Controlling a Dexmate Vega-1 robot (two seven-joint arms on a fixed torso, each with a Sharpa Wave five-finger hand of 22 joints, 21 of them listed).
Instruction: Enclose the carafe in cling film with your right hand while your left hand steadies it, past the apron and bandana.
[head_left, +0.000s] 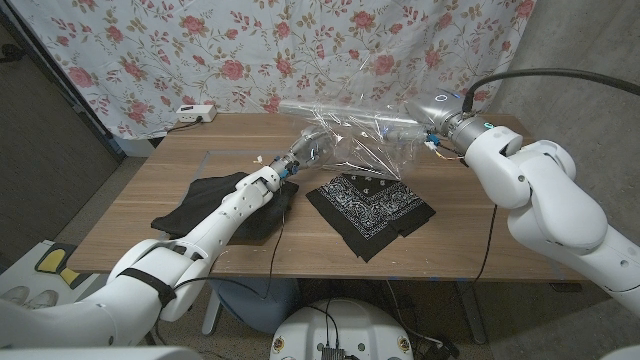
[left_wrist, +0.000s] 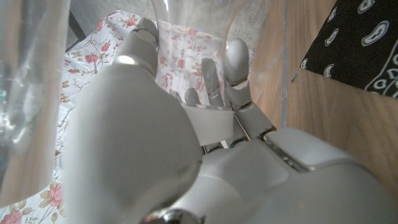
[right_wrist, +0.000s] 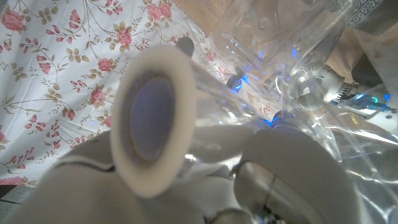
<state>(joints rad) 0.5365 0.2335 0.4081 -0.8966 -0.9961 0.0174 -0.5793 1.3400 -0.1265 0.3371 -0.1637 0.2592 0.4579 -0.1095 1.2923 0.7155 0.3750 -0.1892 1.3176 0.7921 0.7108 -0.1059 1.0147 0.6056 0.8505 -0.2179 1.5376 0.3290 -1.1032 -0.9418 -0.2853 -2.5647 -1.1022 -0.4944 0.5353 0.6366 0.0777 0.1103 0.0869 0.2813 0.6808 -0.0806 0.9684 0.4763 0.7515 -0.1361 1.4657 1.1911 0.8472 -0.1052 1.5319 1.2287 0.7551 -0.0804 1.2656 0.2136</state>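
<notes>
Carafe (head_left: 318, 150) is held up beyond the apron (head_left: 222, 205) and bandana (head_left: 372, 210), left hand (head_left: 291, 163) clasping it. Right hand (head_left: 432, 128) is gripping the cling film roll (head_left: 345, 112), sheet draping over. Wrapping is underway; next, carrying film around.

You get even, soft room light in the head view, bright enough to read the table (head_left: 150, 200) and the floral curtain (head_left: 150, 50) sharply. Shadows under the arms are faint and short. The cling film (head_left: 360, 135) catches small white glints and blurs what lies behind it. The picture's corners bend slightly and darken at far left.

In the left wrist view, your left hand (left_wrist: 186, 143) sits too close to focus; its shell is soft and washed pale, while the wood grain beyond is clearer.

In the right wrist view, the roll's end (right_wrist: 152, 118) is blurred and overexposed, and blue light spots flare through the wrinkled film.
</notes>
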